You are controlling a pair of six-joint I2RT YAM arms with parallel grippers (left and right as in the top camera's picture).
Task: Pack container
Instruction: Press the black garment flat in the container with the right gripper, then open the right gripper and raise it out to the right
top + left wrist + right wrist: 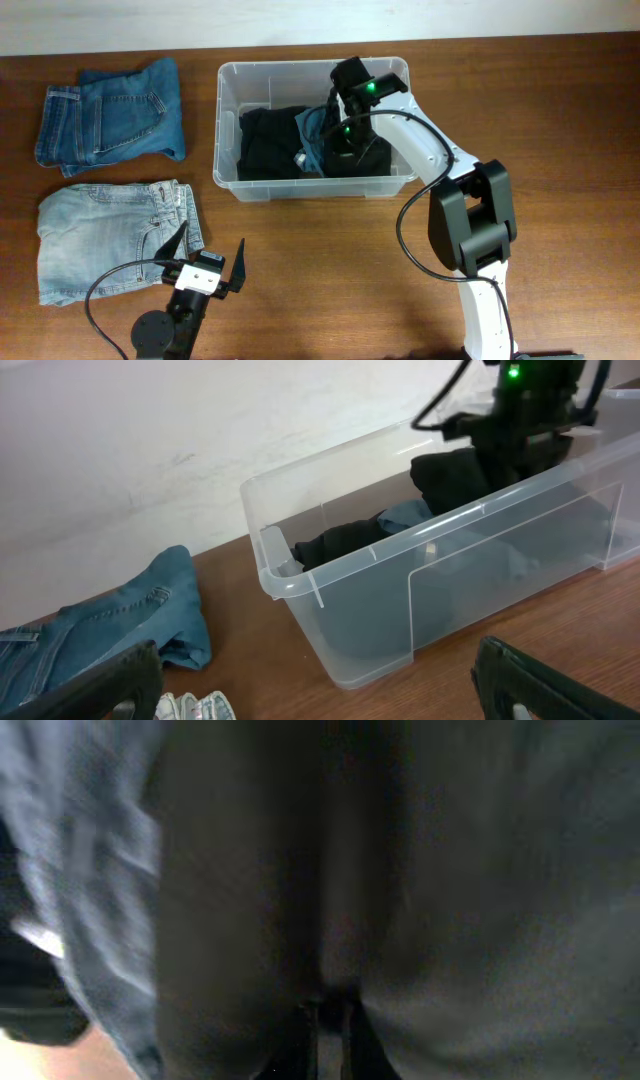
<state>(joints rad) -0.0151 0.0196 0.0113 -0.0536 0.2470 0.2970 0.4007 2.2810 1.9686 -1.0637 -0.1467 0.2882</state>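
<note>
The clear plastic container (310, 187) stands at the middle back of the table and holds black clothes (270, 140) with a blue-grey piece (312, 128) between them. My right gripper (345, 135) reaches down into its right half. In the right wrist view the right gripper (330, 1010) is shut on a fold of the black garment (450, 870), which fills the picture. My left gripper (213, 236) hangs open near the front edge beside light jeans. In the left wrist view the left gripper (315, 685) has nothing between its fingers and faces the container (400, 610).
Folded dark blue jeans (110, 115) lie at the back left, also seen as the blue jeans (130, 610) in the left wrist view. Folded light blue jeans (100, 240) lie at the front left. The right arm's base (528, 356) stands right of the container.
</note>
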